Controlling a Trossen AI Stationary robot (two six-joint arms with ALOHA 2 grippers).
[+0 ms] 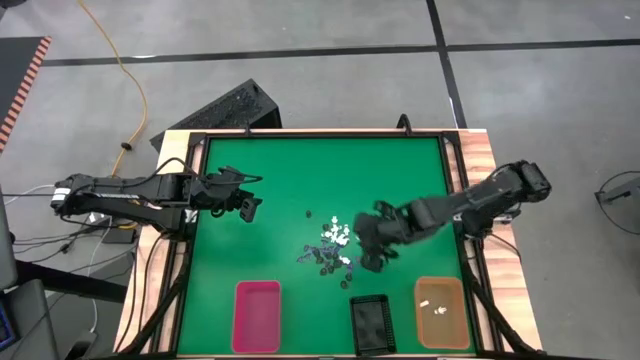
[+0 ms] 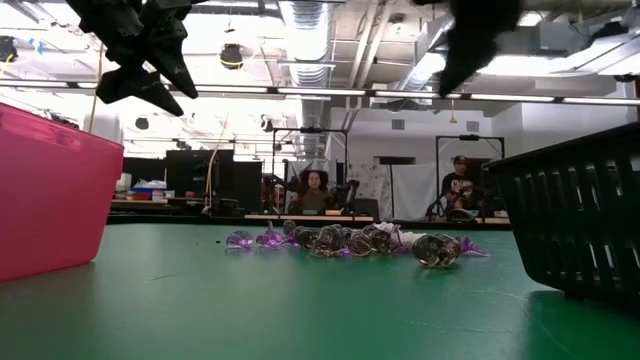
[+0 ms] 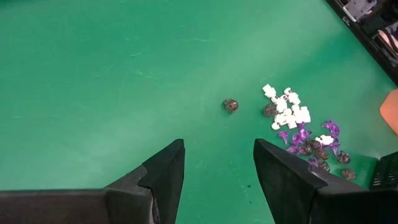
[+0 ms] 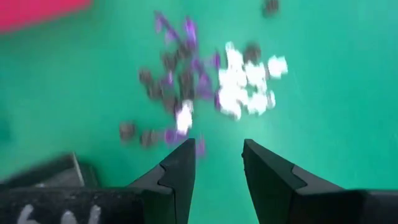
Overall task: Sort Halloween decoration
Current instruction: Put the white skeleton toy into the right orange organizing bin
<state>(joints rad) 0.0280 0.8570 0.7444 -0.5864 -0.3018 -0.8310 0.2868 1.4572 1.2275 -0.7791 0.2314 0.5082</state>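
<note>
Halloween decoration (image 1: 330, 248) heap, perhaps partly hidden beneath open right end effector (image 1: 372, 255)

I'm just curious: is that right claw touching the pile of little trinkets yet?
Apart. In the right wrist view the right gripper has open fingers with bare green mat between them, and the pile of trinkets lies beyond the fingertips.

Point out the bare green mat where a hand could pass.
Free: the wide patch between the left end effector and the trinket pile, plus the strip behind the pile. Crowded: around the pile, where the right end effector hovers, and the tray row.
</note>
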